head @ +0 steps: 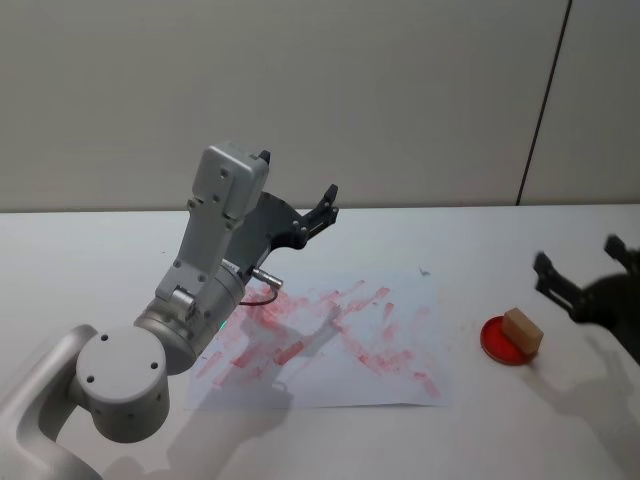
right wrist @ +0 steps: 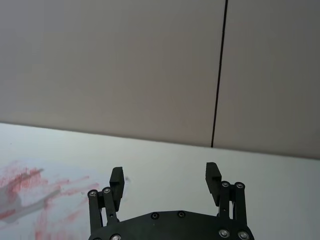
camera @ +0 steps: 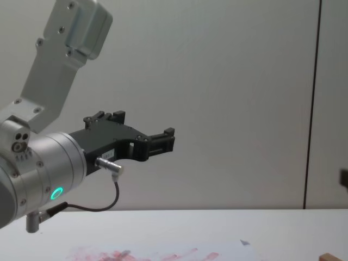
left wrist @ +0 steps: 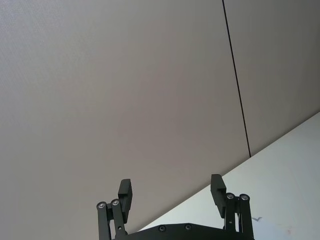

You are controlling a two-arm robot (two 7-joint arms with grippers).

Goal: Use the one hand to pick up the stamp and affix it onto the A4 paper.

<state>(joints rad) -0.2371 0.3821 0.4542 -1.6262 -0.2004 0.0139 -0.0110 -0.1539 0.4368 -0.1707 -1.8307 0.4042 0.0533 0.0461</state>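
Right tool (right wrist: 165,171) – fingers spread wide, nothing held. It is seen at the right edge of the head view, lifted off the counter (head: 100,260) and aimed forward toward the wall rather than down.

Step judged to be in hand: the approach to the stamp (head: 523,330), with no grasp made yet. For a clean pick, the wrist is best tipped downward first. The open fingers can then be centred over the block, one on each opposite side face. A lowering that stops short of the red dish (head: 492,338) is advised, so that only the wood is clamped. A straight lift afterwards should keep the inked face level for a flat press.

The stamp is noted as a tan block resting on the red dish. It is placed to the tool's left and a little nearer the robot – close by, but apart from the fingers and not between them. Dish and stamp are set just beyond the right edge of the A4 paper (head: 400,385), which lies flat and is already blotched red.

Left tool (left wrist: 170,182) – likewise open and empty, held high above the paper's far left part, apparently idle.
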